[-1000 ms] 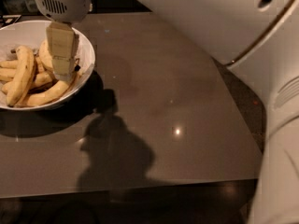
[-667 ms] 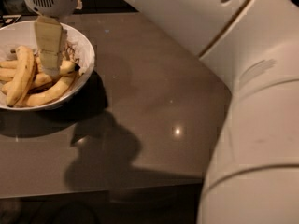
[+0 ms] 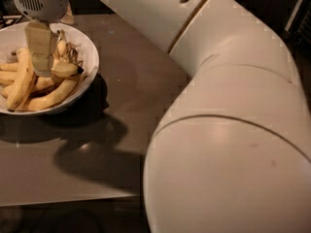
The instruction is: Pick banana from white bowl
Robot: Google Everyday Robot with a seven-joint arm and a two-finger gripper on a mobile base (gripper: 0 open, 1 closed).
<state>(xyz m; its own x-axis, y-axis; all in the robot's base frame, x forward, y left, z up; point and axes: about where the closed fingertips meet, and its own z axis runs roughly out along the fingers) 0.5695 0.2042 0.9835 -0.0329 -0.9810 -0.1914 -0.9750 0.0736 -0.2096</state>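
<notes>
Though its grip is unclear, the hand [image 3: 43, 70] hangs over the white bowl [image 3: 91, 57].

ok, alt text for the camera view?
The end effector hangs over a white bowl of bananas at the upper left of a brown table. The robot's large white arm fills the right foreground.

The claw [image 3: 43, 71] hangs down over the white bowl [image 3: 87, 45], its tip above the bananas.
</notes>
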